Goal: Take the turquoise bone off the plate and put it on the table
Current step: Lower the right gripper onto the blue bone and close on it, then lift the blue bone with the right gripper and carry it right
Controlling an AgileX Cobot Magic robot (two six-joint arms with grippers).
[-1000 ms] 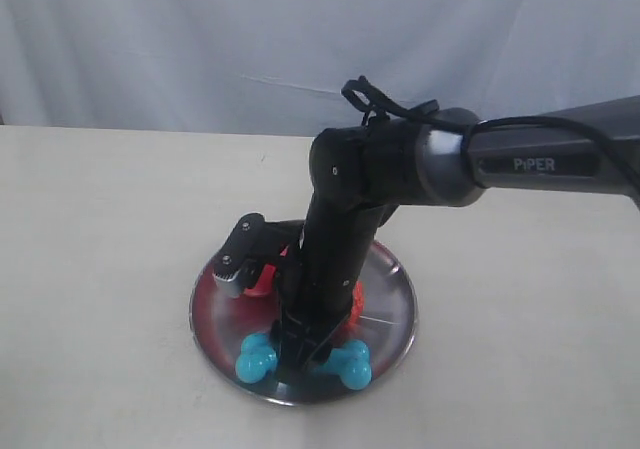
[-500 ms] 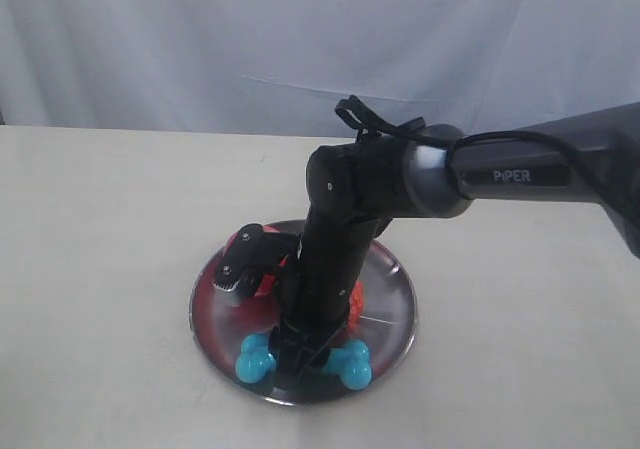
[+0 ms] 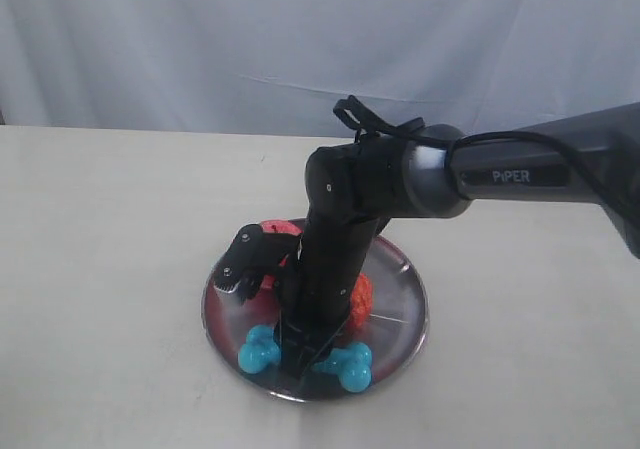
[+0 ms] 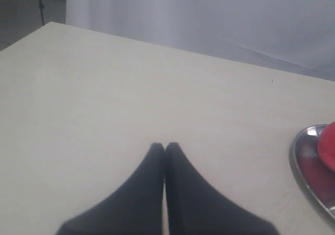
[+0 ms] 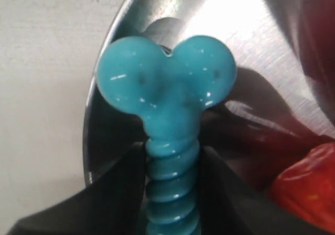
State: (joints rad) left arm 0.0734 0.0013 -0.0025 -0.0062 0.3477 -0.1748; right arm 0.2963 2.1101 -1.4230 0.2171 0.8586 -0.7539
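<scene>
Turquoise bone (image 3: 352, 364): glossy rubber, ridged twisted shaft, a two-lobed knob at each end. It sits roughly level over the near part of the plate (image 3: 412, 309), both knobs inside the rim and one close to it. The shaft is clamped mid-length between the fingers of the right pincer (image 3: 300, 354). Whether the bone touches the plate surface: cannot tell.

Plate: round, shiny steel, shallow raised rim, mirror-like, sitting on the tabletop (image 3: 100, 269).

Tabletop: flat, matte off-white.

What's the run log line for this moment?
right gripper: shut on turquoise rubber bone | bone: on shiny round steel plate | left gripper: shut, over beige table
</scene>
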